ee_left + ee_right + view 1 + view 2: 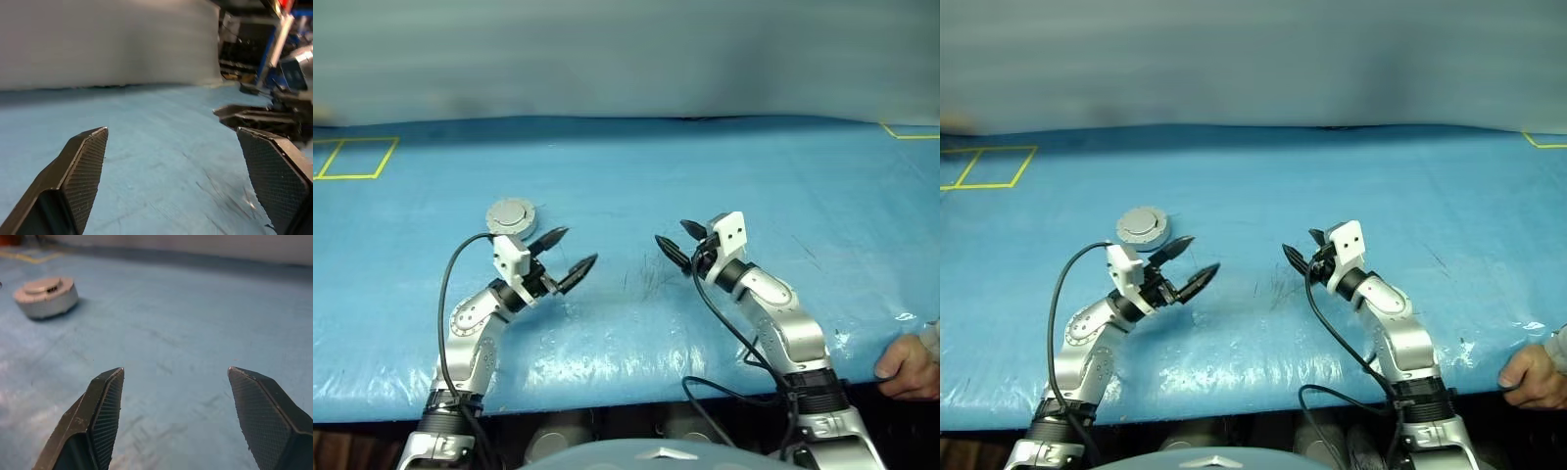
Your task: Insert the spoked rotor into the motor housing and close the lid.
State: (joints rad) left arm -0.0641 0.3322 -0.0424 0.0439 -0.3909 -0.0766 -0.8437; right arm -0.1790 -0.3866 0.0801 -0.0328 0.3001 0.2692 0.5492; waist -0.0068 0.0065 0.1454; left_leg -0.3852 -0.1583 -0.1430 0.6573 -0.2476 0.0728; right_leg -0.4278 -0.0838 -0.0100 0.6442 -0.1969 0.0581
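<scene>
Head views show you the housing (513, 216) resting lid (43, 285) up on the table (724, 176), far left. Both grippers, left (564, 250) and right (673, 241), gape empty. Task looks finished.

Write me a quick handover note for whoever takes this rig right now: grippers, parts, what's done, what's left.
Left gripper: open, empty, just this side of the motor housing.
Right gripper: open, empty, over bare blue table cover.
Housing sits on the cover ahead of the left arm, lid shut on top; rotor can't be seen, presumably inside.
Done: lid looks closed.
Left: confirm the lid is seated.
A person's hand rests on the table's near edge on the right.
</scene>
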